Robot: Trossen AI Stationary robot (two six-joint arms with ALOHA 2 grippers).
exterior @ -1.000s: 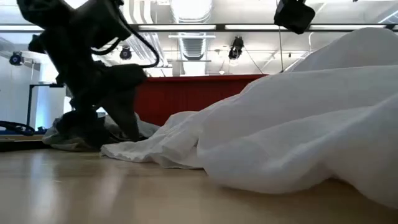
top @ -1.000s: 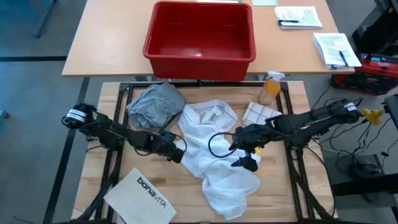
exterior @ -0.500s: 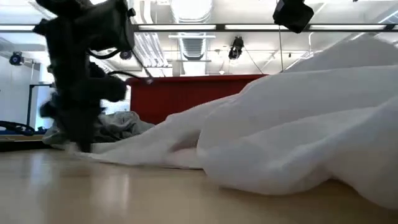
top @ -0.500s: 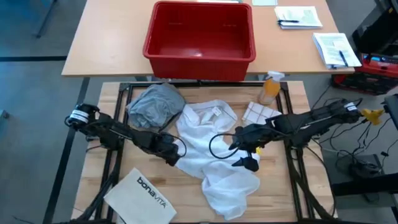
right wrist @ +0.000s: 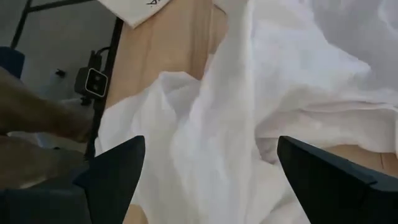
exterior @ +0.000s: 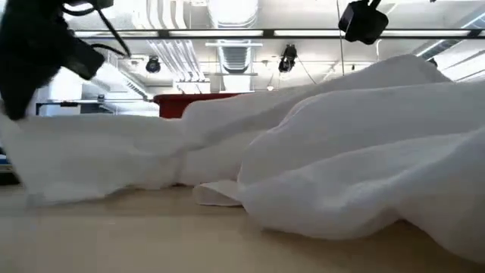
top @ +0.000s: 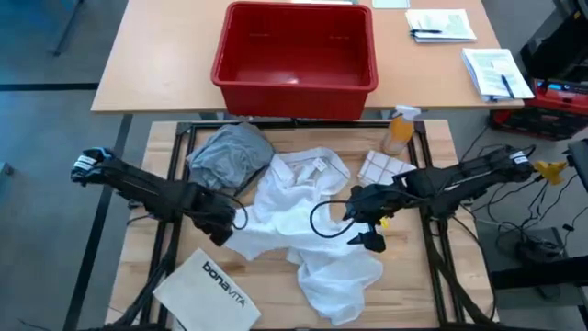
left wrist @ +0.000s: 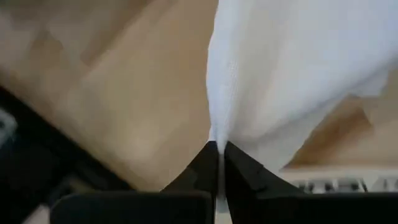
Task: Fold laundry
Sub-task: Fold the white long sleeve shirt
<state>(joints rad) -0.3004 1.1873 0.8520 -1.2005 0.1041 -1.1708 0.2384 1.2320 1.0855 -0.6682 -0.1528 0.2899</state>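
Light wooden tabletop [top: 276, 285] set in a black metal frame [top: 171, 175]. Behind it, a second tan table [top: 165, 55] carries a red bin [top: 296, 57] and papers [top: 441, 24]. Floor [top: 46, 184] is grey. Ceiling strip lights [exterior: 227, 32] are lit; exposed ducting [exterior: 239, 53] runs overhead.

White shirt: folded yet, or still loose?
Loose. The white shirt lies crumpled, one edge pinched in the left end effector.
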